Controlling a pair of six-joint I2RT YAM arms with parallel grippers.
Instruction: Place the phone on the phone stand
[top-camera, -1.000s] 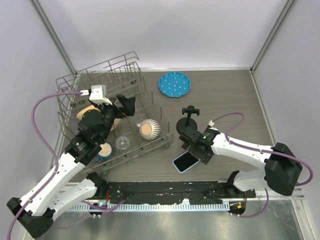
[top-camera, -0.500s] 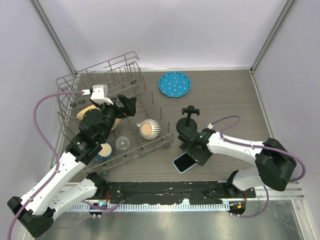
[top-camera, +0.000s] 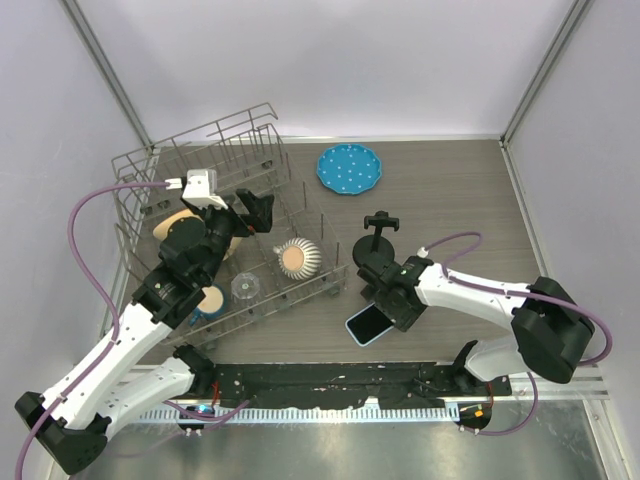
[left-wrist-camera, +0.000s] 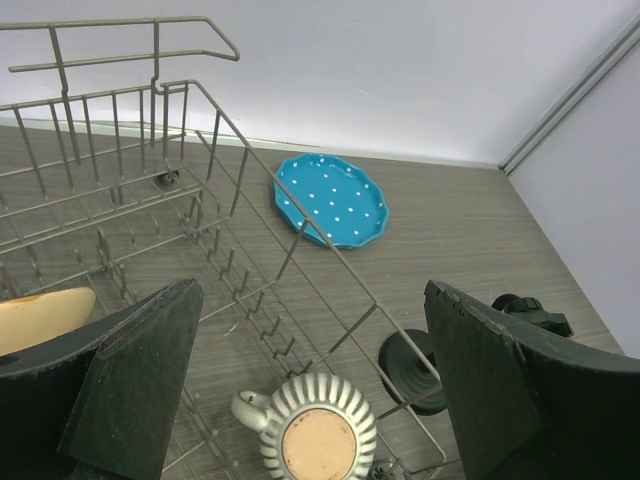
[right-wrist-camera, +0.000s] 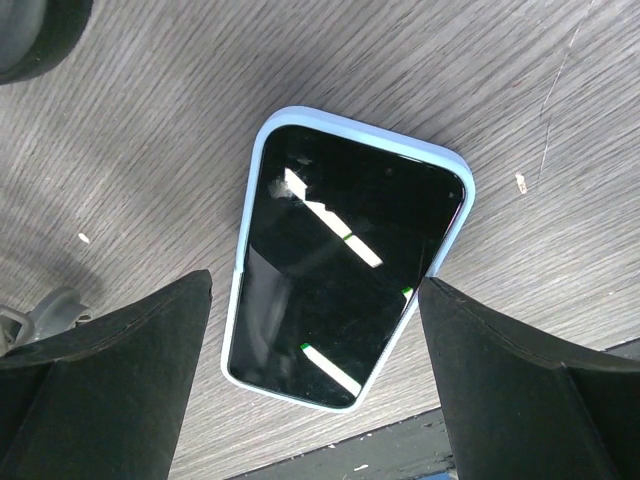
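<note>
The phone (top-camera: 368, 324), black screen with a light blue edge, lies flat on the table near the front edge; it fills the right wrist view (right-wrist-camera: 345, 270). My right gripper (top-camera: 392, 298) is open, low over the phone, one finger on each side of it, not touching. The black phone stand (top-camera: 379, 245) stands upright just behind the right gripper; its disc base shows in the left wrist view (left-wrist-camera: 418, 368). My left gripper (top-camera: 255, 212) is open and empty above the wire rack.
A wire dish rack (top-camera: 215, 225) fills the left side, holding a ribbed white mug (top-camera: 297, 258), a glass (top-camera: 246, 288) and other dishes. A round blue dotted plate (top-camera: 350, 168) lies at the back. A black strip (top-camera: 330, 380) runs along the front edge.
My right gripper has moved only slightly, down over the phone. The left arm has barely moved.
</note>
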